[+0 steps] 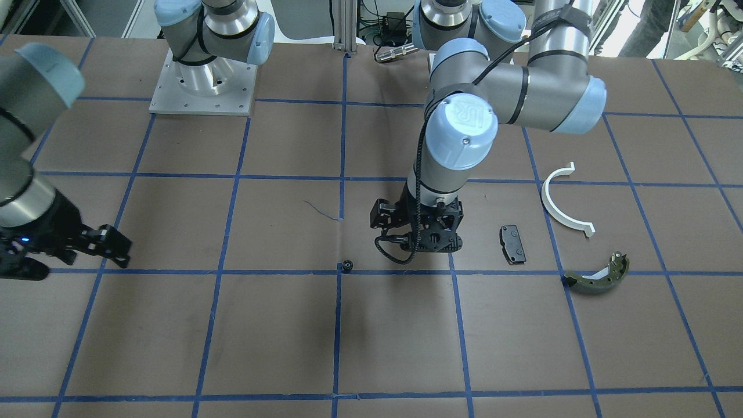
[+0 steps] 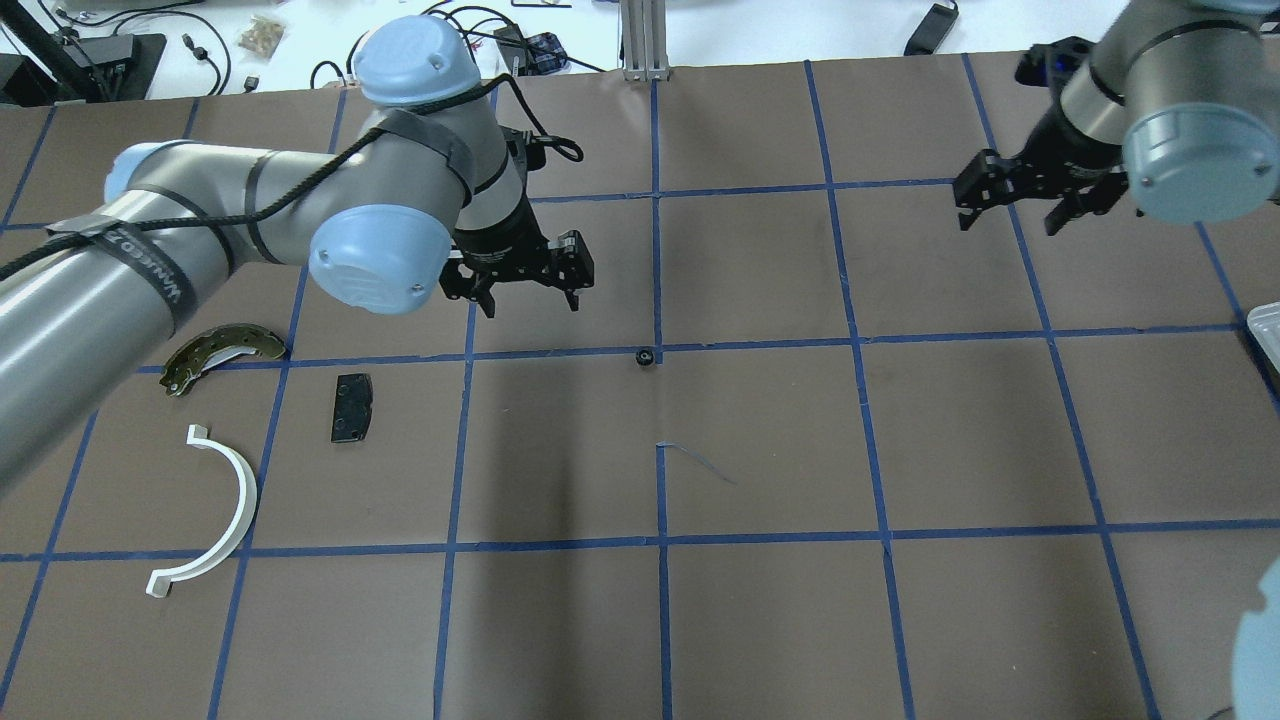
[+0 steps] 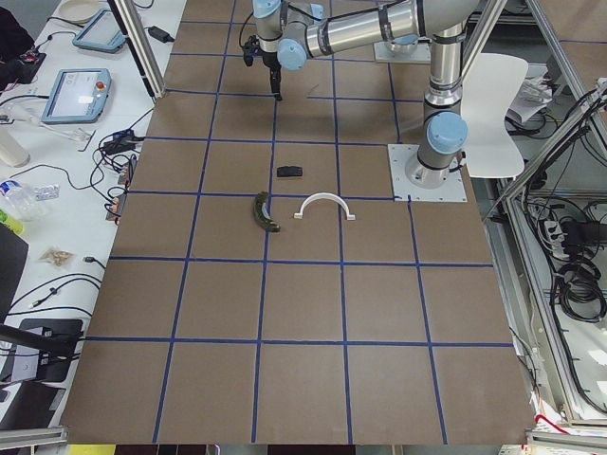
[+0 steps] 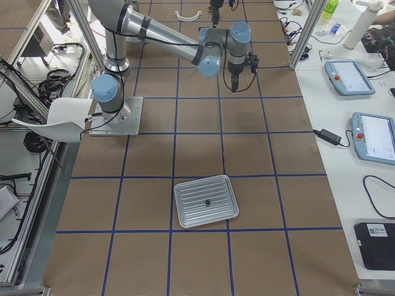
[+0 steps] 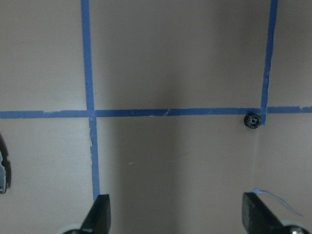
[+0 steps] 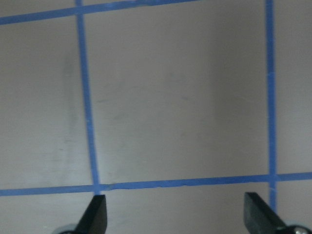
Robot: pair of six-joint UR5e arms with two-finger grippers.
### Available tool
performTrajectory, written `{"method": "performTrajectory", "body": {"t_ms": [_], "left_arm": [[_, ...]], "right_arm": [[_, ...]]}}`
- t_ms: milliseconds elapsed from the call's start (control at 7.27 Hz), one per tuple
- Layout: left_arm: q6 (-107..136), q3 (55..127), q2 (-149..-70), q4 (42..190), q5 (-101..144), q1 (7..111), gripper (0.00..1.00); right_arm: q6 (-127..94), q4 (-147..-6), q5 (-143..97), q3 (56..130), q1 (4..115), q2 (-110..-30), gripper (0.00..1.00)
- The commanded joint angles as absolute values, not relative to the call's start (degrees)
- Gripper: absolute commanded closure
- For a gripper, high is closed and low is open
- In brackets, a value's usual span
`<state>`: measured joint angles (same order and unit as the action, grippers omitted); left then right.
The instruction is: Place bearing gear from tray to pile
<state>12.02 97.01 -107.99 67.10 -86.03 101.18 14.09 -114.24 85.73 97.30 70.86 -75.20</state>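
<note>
The bearing gear [image 2: 646,356] lies on the desk [image 2: 950,450] near its centre, on a crossing of blue tape lines [image 2: 760,347] and outside the tray [image 4: 178,206]. It shows only as a small black toothed ring, and finer detail cannot be made out. The tray sits toward the desk end on the robot's right. The overhead view cuts it off at the frame edge, and the right side view shows 1 small dark item [image 4: 208,201] in it, too small to identify. The left tool [image 2: 531,305] hangs above the desk just beside the gear, on the pile side. Its 2 fingers [image 5: 100,214] are spread wide apart with nothing between them. The front view hides its fingertips under the wrist body. The right tool [image 2: 1008,222] hangs between the desk centre and the tray end, fingers likewise apart and holding nothing; the front view crops it at the frame edge. The pile [image 3: 266,214] lies toward the desk end on the robot's left. It is 3 parts, none touching: the black brake pad [image 2: 351,407] nearest the gear, the olive-green brake shoe [image 2: 220,352] and the white half-ring [image 2: 245,500]. The gear is well apart from the brake pad, with brown cover and tape lines between them.
</note>
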Motion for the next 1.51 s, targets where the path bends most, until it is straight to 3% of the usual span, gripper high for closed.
{"method": "performTrajectory", "body": {"t_ms": [0, 688, 825, 1101, 1238, 1376], "left_arm": [[15.81, 97.12, -114.06, 58.23, -86.13, 104.32, 0.02], [21.60, 96.68, -121.28, 50.81, -88.59, 110.03, 0.03], [21.36, 96.77, -121.72, 50.28, -88.68, 110.21, 0.04], [20.83, 96.86, -121.73, 50.19, -90.60, 110.56, 0.25], [20.74, 97.20, -121.73, 50.19, -90.88, 110.83, 0.25], [20.83, 97.29, -121.73, 50.19, -90.97, 111.70, 0.25]], "right_arm": [[30.07, -113.38, 87.52, 97.38, 56.92, -75.41, 0.00], [53.49, -122.47, 89.03, 97.29, 38.43, -67.44, 0.01], [55.79, -124.69, 88.95, 97.29, 36.76, -64.19, 0.05], [60.44, -127.96, 88.94, 96.94, 33.41, -60.57, 0.19], [60.73, -128.06, 89.03, 96.94, 33.22, -60.38, 0.30], [60.38, -128.67, 89.03, 96.94, 33.22, -60.21, 0.30]]}}
